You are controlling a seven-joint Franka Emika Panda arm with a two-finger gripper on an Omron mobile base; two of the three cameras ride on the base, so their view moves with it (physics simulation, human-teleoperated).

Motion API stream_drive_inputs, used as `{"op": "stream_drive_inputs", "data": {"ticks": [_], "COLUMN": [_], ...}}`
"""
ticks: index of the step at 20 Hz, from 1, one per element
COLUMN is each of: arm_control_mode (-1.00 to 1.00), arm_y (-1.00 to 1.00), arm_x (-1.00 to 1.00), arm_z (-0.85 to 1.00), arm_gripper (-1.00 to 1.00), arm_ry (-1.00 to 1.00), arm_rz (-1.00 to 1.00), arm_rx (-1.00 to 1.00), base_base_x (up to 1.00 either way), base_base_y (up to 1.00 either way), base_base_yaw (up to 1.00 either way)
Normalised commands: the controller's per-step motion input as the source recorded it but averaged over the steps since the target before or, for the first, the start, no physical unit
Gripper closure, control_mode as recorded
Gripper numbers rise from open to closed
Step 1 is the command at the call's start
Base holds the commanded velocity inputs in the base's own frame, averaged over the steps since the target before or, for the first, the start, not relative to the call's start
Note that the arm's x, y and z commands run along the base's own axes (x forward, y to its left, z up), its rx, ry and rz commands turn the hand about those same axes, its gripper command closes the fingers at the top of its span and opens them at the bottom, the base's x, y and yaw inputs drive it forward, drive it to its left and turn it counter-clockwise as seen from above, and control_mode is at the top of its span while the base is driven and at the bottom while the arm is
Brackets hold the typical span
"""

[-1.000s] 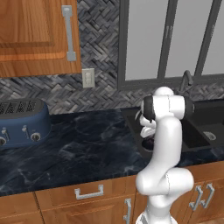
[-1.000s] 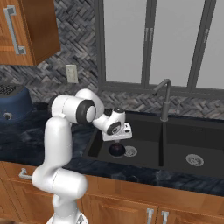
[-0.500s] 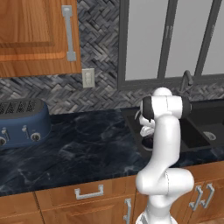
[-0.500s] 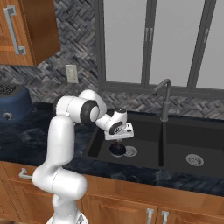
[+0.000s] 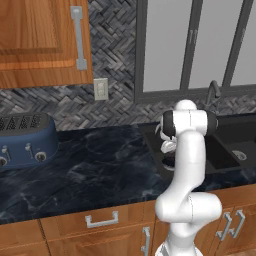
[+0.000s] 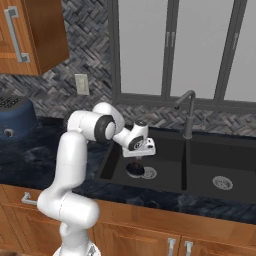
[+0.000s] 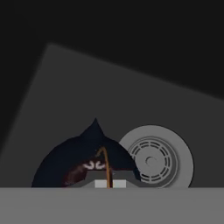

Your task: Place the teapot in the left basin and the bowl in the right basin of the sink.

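The dark, squat teapot (image 6: 134, 171) is low in the left basin (image 6: 167, 155) of the black sink, beside its silver drain (image 6: 149, 173). My gripper (image 6: 138, 159) points down right above it, shut on the thin arched handle. In the hand view the teapot (image 7: 65, 166) lies just left of the drain (image 7: 153, 159), and its handle rises between my fingertips. From the left base view my hand (image 5: 168, 146) hangs over the left basin (image 5: 217, 150), partly behind my own arm. The right basin (image 6: 220, 167) holds only its drain. The bowl is out of view.
A grey gooseneck faucet (image 6: 187, 114) stands behind the sink's divider. A blue toaster (image 5: 25, 139) sits at the far left of the dark marble counter (image 5: 100, 170). Wooden wall cabinets (image 5: 40, 40) hang at upper left, with windows behind the sink.
My hand has crept slightly to the right over the left basin, still holding the teapot. Nothing else has moved.
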Motion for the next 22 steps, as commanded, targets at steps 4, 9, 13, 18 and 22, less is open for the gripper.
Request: {"op": "stream_drive_inputs", "data": {"ticks": [4,9,13,18,22], "arm_control_mode": [-1.00,-1.00,-1.00,-1.00,-1.00], "arm_y": [0.00,0.04,0.03,0.03,0.04], "arm_x": [-0.14,-0.20,-0.20,-0.10,-0.09], "arm_z": [-0.14,-0.14,-0.11,0.06,0.27], "arm_gripper": [1.00,-1.00,-1.00,-1.00,-1.00], "arm_ry": [0.00,0.00,0.00,0.00,-0.02], "arm_rz": [-0.05,-0.06,-0.06,-0.03,-0.03], "arm_rx": [0.00,0.00,0.00,0.00,0.00], "base_base_x": [0.00,0.00,0.00,0.00,0.00], "base_base_y": [0.00,0.00,0.00,0.00,0.00], "base_base_yaw": [0.00,0.00,0.00,0.00,0.00]}}
